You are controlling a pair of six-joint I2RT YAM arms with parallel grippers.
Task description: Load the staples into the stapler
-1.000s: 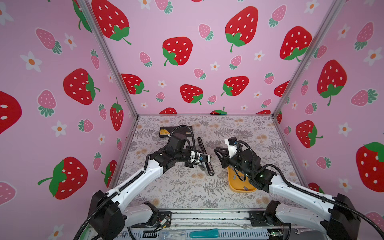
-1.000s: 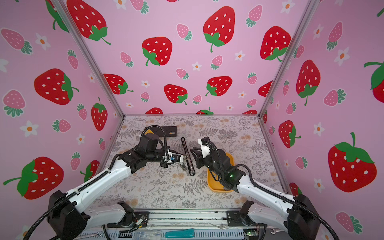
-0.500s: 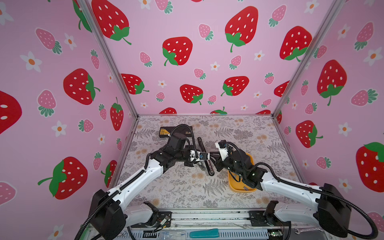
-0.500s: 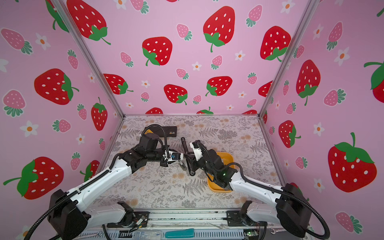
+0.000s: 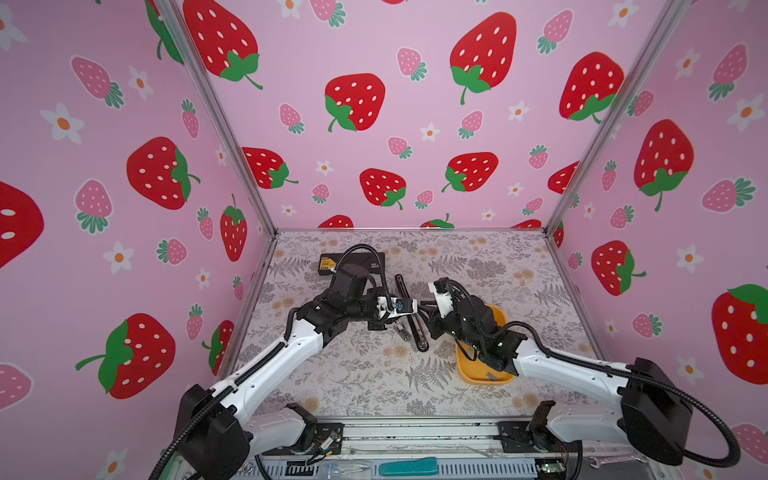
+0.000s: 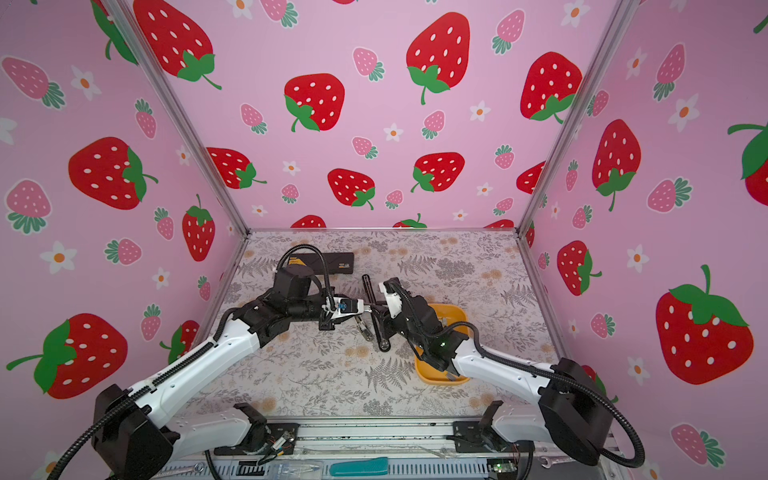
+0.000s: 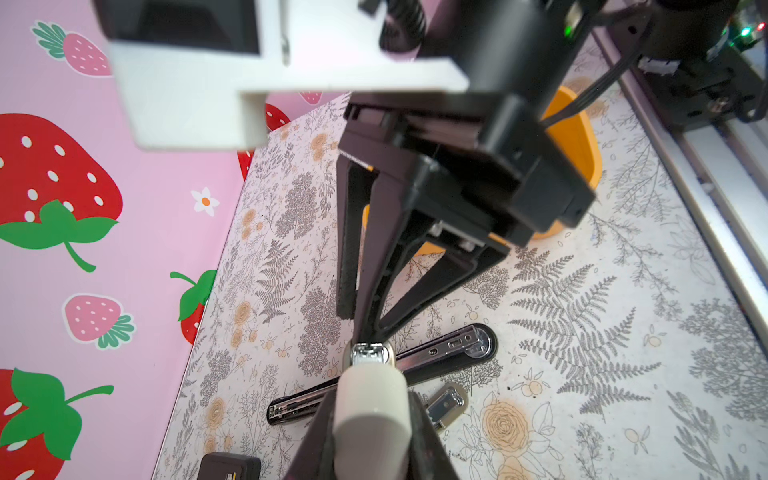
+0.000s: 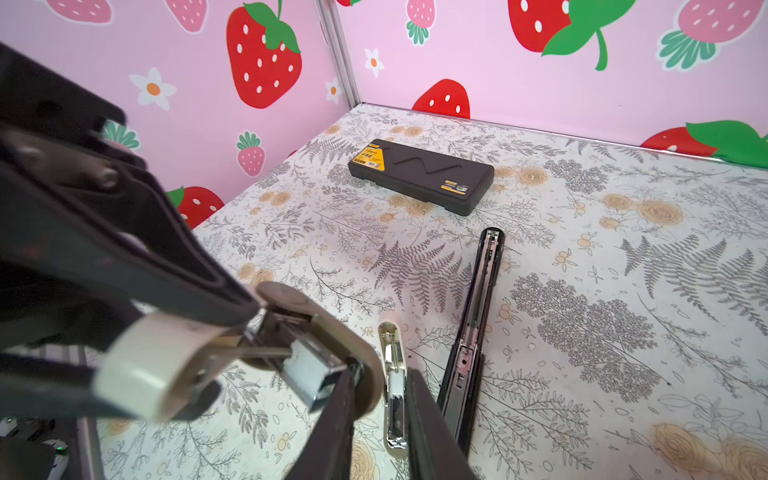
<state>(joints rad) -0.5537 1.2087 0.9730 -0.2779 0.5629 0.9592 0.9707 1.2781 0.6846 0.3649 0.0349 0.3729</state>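
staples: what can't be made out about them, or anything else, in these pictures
- Staples: none clearly visible. In both top views the right arm covers much of the orange tray; a grey speck inside is too small to name.
- Right gripper: right wrist view, its own fingers and the small stapler in the left gripper hide whether it pinches a strip.

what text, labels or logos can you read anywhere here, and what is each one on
On the black case, the yellow label: print too small to read.
At the case's other end, the smaller yellow label: too blurred to read.
On the left wrist camera, the blue sticker: a logo, no legible letters.
No other readable text.
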